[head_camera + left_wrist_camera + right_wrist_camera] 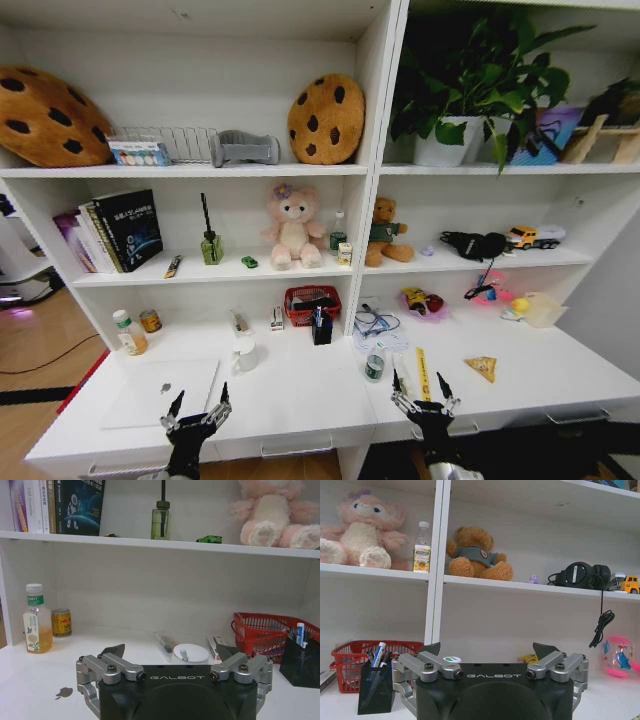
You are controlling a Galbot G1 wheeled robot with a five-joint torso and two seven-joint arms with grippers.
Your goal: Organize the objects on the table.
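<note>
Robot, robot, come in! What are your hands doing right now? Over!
Left gripper open, empty, well above the laptop. Right gripper open, empty, at the table front edge. Bottle and yellow ruler just ahead.

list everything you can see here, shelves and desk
cookie cushions: 2, brown, top shelf
potted plant: 1, green, top shelf
books: several, middle shelf
plush toys: 2, pink and brown, middle shelf
toy car: 1, green, middle shelf
headphones: 1, black, middle shelf
laptop: 1, silver, table
can: 1, gold, table
basket: 1, red, table
pen holder: 1, black, table
left gripper: open, table's front edge
right gripper: open, table's front edge
</note>
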